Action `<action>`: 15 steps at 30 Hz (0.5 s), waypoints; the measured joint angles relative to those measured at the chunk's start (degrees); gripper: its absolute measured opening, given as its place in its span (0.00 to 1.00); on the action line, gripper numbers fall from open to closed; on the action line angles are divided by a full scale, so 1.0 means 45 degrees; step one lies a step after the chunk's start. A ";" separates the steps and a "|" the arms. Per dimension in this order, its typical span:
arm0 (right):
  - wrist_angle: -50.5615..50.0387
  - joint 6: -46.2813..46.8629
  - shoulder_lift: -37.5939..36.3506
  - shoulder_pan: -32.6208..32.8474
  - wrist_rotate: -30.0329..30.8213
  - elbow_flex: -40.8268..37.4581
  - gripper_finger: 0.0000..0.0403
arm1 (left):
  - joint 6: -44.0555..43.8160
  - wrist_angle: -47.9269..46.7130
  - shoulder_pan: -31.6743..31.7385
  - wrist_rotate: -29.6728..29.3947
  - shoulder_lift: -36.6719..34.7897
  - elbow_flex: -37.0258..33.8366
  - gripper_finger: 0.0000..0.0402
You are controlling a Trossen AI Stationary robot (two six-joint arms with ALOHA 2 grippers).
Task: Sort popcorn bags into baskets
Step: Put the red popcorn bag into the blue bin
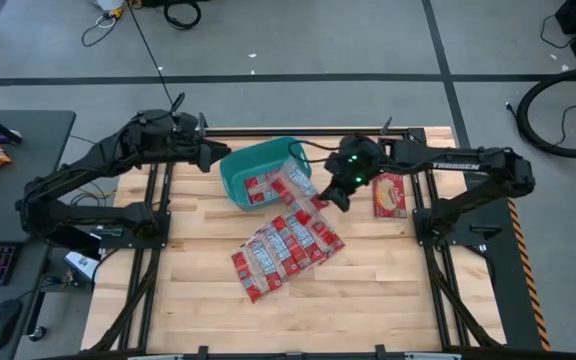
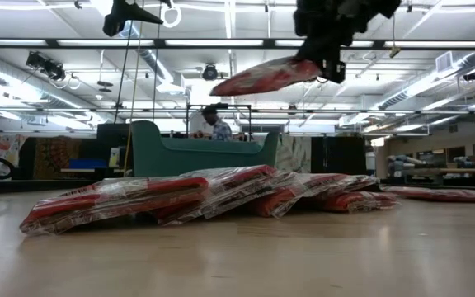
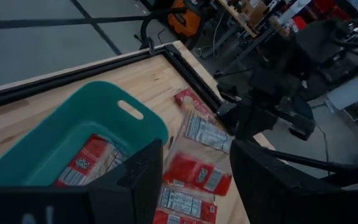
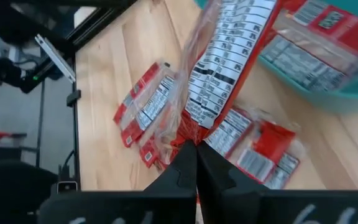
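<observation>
- Teal plastic marks the basket (image 1: 259, 175) in the high view, at the far middle of the pale wood-plank table (image 1: 368, 300), with red packets already inside. The right gripper (image 1: 320, 196) holds a lifted popcorn bag (image 1: 302, 186) just beside the basket's right rim. More glossy popcorn bags (image 1: 286, 246) lie overlapped in a slanted heap nearer the table's middle, and a single packet (image 1: 389, 195) lies apart to the right. The left gripper (image 1: 215, 158) waits at the basket's left rim.
- Low view: the held bag hangs flat and tilted, well above the crinkled heap, with the basket's rounded wall behind.
- Left wrist view: the left gripper's dark fingers (image 3: 135, 180) stand spread with nothing between them, above the basket's rolled rim and slot handle.
- Right wrist view: the right fingers (image 4: 179, 177) are pinched tight on the bag's thin sealed edge; its printed white label panel hangs toward the basket.
- Judgement: the pinch is slim and the film slippery, so carry the bag level and fully over the rim before letting go, low enough that it does not catch the wall.
</observation>
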 joint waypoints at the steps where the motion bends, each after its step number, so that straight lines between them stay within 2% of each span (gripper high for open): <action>1: -0.0056 -0.0161 0.0335 0.0004 -0.0029 0.0252 0.00 | 0.0000 0.0055 0.0000 0.0039 0.0059 0.0000 0.48; 4: -0.0501 -0.0856 0.1442 0.0007 0.0107 0.1359 0.00 | -0.0013 0.0217 0.0000 0.0525 0.0203 0.0000 0.48; 7: -0.1255 -0.1919 0.2510 -0.0007 0.0953 0.2878 0.00 | -0.0066 0.0279 0.0000 0.1022 0.0207 0.0000 0.48; 11: -0.2656 -0.4108 0.3870 -0.0069 0.2507 0.5032 0.00 | -0.0504 0.0334 0.0000 0.1612 0.0089 -0.0005 0.48; 15: -0.3493 -0.6820 0.5125 -0.0170 0.3455 0.6804 0.00 | -0.0765 0.1123 -0.0005 0.2068 -0.0317 0.0000 0.48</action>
